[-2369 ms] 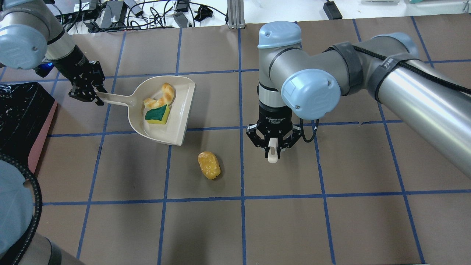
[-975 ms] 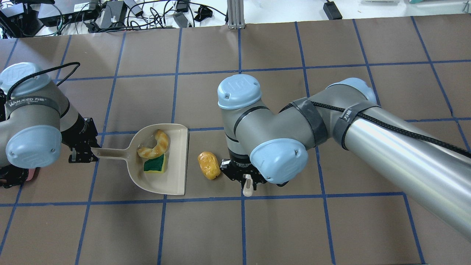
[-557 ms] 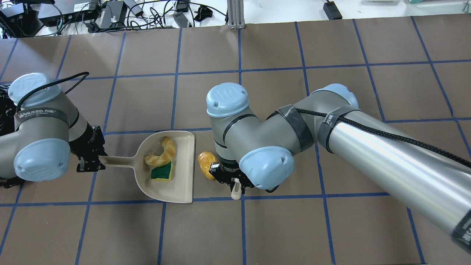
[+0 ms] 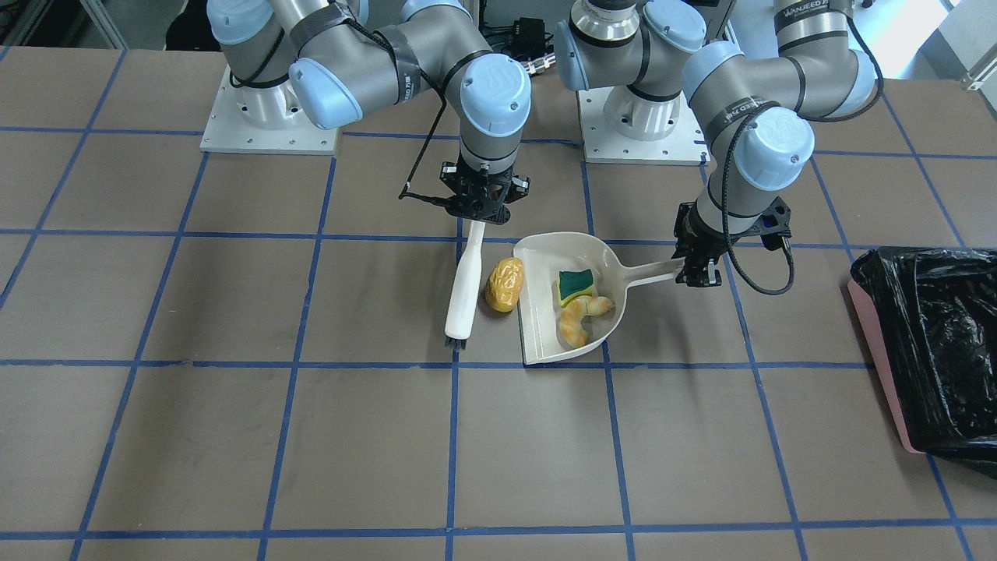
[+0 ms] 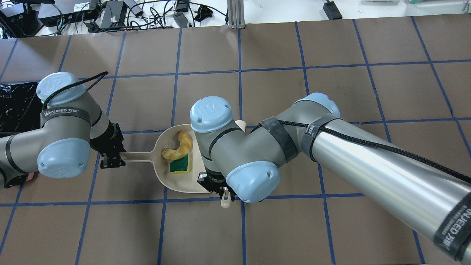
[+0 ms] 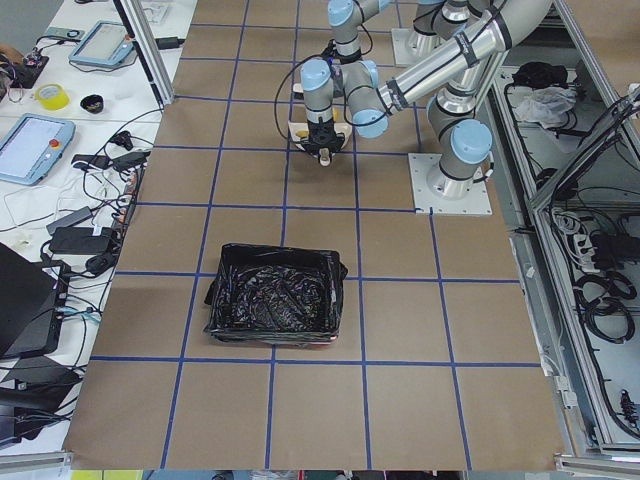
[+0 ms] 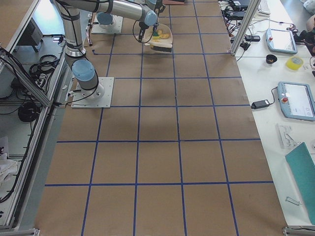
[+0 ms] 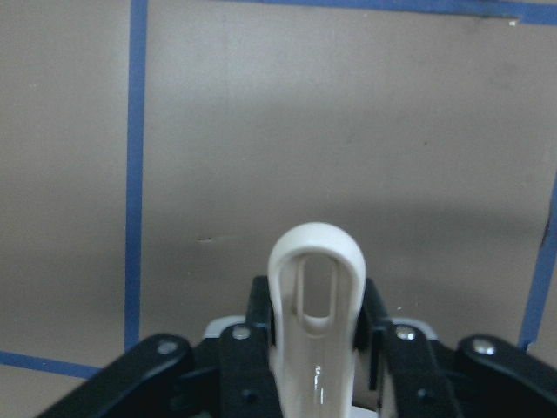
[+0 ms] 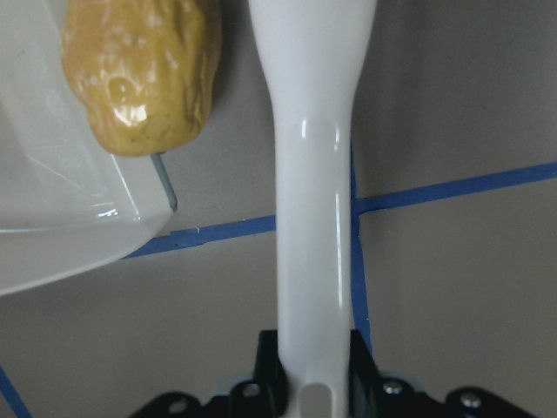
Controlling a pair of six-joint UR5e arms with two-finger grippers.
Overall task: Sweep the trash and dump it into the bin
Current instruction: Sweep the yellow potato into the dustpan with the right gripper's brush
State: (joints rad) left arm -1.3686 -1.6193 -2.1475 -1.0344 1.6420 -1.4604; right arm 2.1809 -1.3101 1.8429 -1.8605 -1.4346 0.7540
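Observation:
My left gripper (image 4: 697, 269) is shut on the handle of the beige dustpan (image 4: 537, 343), which lies flat on the table. The wrist view shows the handle (image 8: 315, 296) between its fingers. The green-topped sponge (image 4: 575, 284) and the croissant (image 4: 580, 315) lie in the pan. My right gripper (image 4: 483, 204) is shut on a white brush (image 4: 466, 292) that points down at the table. The potato (image 4: 504, 284) lies between the brush and the pan's open edge, touching the lip (image 9: 144, 70). In the overhead view my right arm hides the potato. The black-lined pink bin (image 4: 927, 343) stands apart on my left.
Blue tape lines grid the brown table. Cables and power supplies (image 5: 110, 11) lie past the far edge. Both arm bases (image 4: 269, 117) sit at the near side. My right arm's elbow (image 5: 254, 180) hangs over the pan's mouth.
My left arm slid the dustpan rightwards. My right arm swept the brush leftwards and the pan's lip came up to the potato. The potato is now hidden under the right arm from overhead.

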